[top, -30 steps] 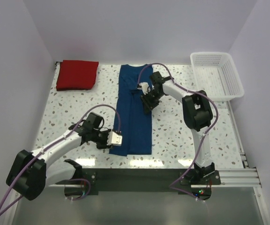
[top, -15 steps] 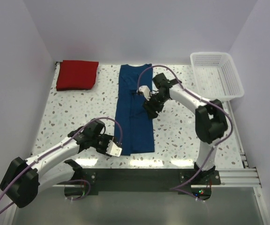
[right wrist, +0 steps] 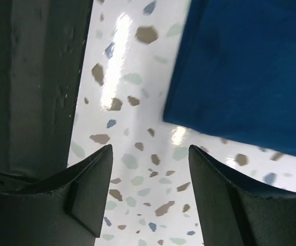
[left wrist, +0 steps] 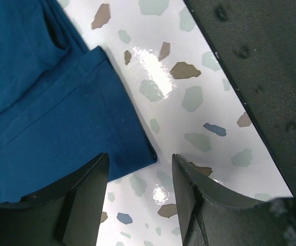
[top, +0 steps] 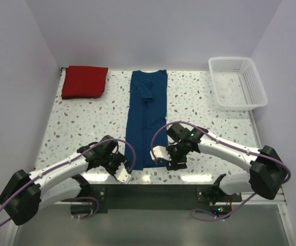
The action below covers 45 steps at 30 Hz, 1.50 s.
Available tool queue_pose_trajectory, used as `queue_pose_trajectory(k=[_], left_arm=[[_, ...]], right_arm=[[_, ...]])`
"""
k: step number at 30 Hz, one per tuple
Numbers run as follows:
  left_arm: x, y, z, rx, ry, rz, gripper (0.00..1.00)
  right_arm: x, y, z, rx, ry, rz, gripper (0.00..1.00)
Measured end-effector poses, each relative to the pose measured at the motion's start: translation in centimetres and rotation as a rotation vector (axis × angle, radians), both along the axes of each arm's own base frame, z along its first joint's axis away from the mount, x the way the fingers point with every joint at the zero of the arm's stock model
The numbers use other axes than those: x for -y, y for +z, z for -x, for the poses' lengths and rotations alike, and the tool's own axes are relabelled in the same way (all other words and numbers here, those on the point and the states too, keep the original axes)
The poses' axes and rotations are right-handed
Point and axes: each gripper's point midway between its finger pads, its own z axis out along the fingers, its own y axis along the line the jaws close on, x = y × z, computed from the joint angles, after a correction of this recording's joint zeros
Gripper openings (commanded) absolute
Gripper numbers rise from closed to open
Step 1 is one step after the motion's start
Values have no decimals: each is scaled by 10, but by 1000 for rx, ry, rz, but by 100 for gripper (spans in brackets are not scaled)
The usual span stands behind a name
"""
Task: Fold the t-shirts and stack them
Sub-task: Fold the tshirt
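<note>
Now the left gripper (top: 125, 170) is seen low over the near-left corner of the navy t-shirt (top: 145, 123), its jaws spread wide and holding nothing. In the left wrist view the left gripper (left wrist: 139, 159) is shown with that hem corner of the navy t-shirt (left wrist: 45, 102) lying just at the gap between the fingertips, flat on the table (left wrist: 189, 97); whether the cloth is touched cannot be told. The right gripper (top: 160, 158) is placed just beside the near-right corner of the same hem, likewise wide apart and empty. In the right wrist view the right gripper (right wrist: 150, 148) is held over bare speckled table (right wrist: 132, 159), with the navy t-shirt (right wrist: 240, 66) a little ahead of the tips and apart from them.

Compared with half a second ago, the right gripper has been brought from the middle of the shirt's right edge down to the near end, and the left gripper has been shifted slightly nearer the table's front. The navy t-shirt has been left as a long narrow strip running from the far edge toward the arms.

A black strip (top: 153, 197) is seen along the near edge of the table (top: 86, 123). The red t-shirt (top: 84, 82) is lying folded at the far-left corner, well apart from both grippers. A white lattice basket (top: 237, 82) is set at the far right.
</note>
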Motion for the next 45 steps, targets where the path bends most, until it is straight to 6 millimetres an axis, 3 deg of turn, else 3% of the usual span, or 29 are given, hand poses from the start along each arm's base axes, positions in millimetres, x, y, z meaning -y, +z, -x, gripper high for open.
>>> queue_pose_trajectory(k=[2, 5, 15, 20, 25, 28, 29, 30, 34, 37, 41, 45], left_arm=[[0, -4, 3, -3, -21, -11, 57], [1, -6, 5, -5, -35, -15, 57], [10, -7, 1, 7, -47, 14, 54], [14, -9, -2, 9, -50, 22, 46], [22, -13, -13, 15, -12, 36, 31], [25, -14, -19, 27, 3, 43, 15], [26, -13, -20, 28, 9, 44, 8], [26, -13, -20, 24, 13, 44, 6], [26, -12, -14, 10, 11, 21, 0], [24, -6, 7, -19, -19, 4, 0], [32, 18, 37, -58, -67, 48, 0], [41, 45, 36, -89, -30, 74, 0]], right_arm=[[10, -21, 11, -10, 39, 60, 63], [14, -37, 15, 19, 92, 93, 63], [-6, -53, -1, 137, 143, 76, 57], [-3, -70, -1, 137, 148, 113, 43], [-12, -70, -8, 165, 140, 84, 28], [-16, -70, -12, 189, 132, 77, 12], [-17, -70, -13, 195, 131, 77, 2], [-18, -69, -13, 201, 130, 78, 0], [-18, -67, -7, 206, 126, 87, 0], [-20, -58, 10, 196, 154, 81, 0], [-24, -26, 34, 197, 170, -3, 0], [-20, 1, 36, 209, 123, -81, 0]])
